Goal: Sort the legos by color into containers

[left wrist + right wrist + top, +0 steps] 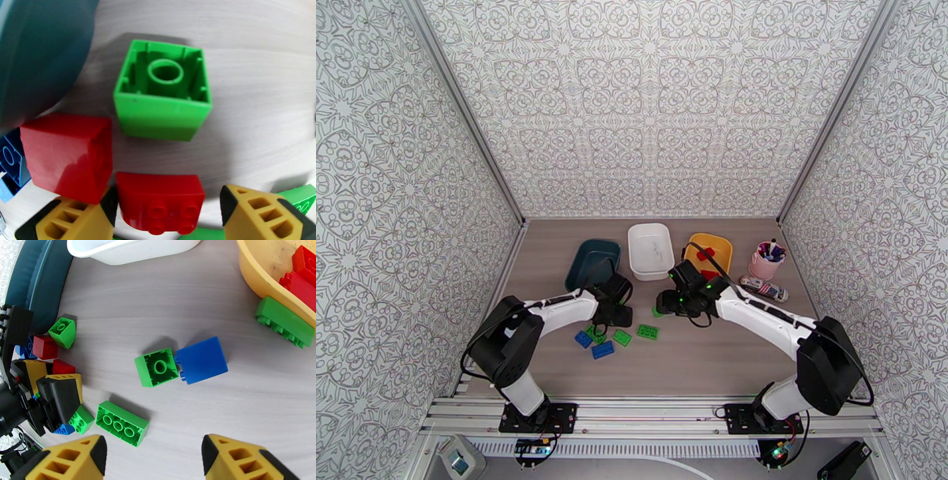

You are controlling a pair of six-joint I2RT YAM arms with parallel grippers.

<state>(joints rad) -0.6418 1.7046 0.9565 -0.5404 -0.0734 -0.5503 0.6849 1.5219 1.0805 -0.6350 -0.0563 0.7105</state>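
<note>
Yellow fingertips (71,221) of the left gripper (169,197) crowd the bottom of the left wrist view, standing apart and clamped on nothing; between them sits a studded red lego (160,201), studs toward the lens, its long side running from finger to finger — snug against the finger on the view's left, with a clear gap to the other; brought together, the jaws would meet its short ends. Just beyond, a second red lego (67,156) appears to touch that same finger; past it an upturned green lego (164,102) shows its hollow underside; a blue lego (10,165) peeks in at the edge, and the teal tub (39,51) rises at the upper left. Other red legos (304,279) already lie in the yellow tub (256,279), so this one presumably belongs there — yet that tub stands well apart from the left arm, past the white tub (130,248), on the right arm's side; the left arm is plainly nearer the lego, the right nearer the tub. Over there the right gripper (153,447) hangs with its fingers wide and nothing between them, above bare table (237,405); a long green lego (122,423) lies just ahead of it.
</note>
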